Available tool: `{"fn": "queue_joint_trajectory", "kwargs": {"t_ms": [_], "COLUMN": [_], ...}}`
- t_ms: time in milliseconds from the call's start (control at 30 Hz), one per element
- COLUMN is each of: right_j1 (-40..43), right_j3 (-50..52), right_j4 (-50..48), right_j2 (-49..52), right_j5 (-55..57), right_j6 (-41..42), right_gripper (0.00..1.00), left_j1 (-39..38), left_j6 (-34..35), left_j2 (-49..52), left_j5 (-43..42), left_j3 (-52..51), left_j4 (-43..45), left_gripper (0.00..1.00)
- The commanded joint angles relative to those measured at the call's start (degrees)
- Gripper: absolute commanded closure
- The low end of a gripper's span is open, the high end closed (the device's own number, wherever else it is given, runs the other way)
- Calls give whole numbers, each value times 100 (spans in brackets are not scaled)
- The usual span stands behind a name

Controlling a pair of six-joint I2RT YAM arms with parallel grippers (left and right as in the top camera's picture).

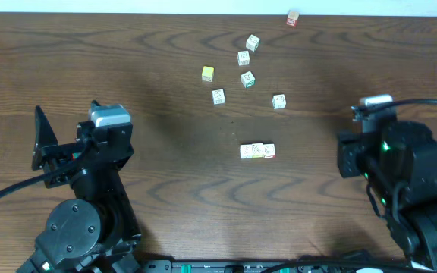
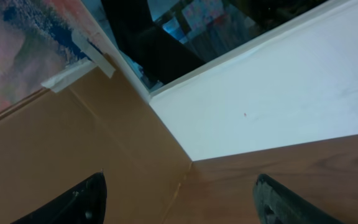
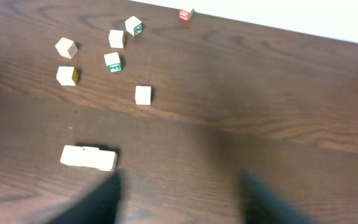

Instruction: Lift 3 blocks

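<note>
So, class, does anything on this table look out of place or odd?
One thing: a red block sits alone at the far edge of the table, well apart from the scattered blocks. The three pale blocks lie in a neat touching row. Nothing looks spilled or damaged.

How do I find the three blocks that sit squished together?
Look at the dark wooden table and find the scattered blocks toward its far side. Just nearer than those, about mid-table, lies a row of three pale blocks. Only these touch side by side in one line; every other block sits alone.
</note>
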State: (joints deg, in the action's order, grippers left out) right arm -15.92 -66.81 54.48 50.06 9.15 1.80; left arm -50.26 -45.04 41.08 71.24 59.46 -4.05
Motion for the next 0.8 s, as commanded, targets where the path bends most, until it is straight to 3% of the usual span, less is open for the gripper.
{"fn": "queue_joint_trajectory", "kwargs": {"t_ms": [0, 67, 467, 767], "right_j1": [61, 61, 61, 61], "right_j3": [-33, -33, -26, -26], "right_j4": [37, 42, 216, 887], "right_j2": [-476, -656, -815, -800], "right_j5": [136, 133, 295, 52], "right_j6": [-61, -61, -63, -59], "right_gripper": [14, 1, 1, 1], "left_j1": [-17, -17, 50, 1836], "left_j6": [-164, -164, -164, -164], "left_j2": [-28, -28, -59, -61], "left_j5": [188, 188, 186, 188], "left_j3": [-26, -26, -28, -28], "left_j4": [26, 26, 9, 9], "left_gripper": [24, 24, 23, 23]}}
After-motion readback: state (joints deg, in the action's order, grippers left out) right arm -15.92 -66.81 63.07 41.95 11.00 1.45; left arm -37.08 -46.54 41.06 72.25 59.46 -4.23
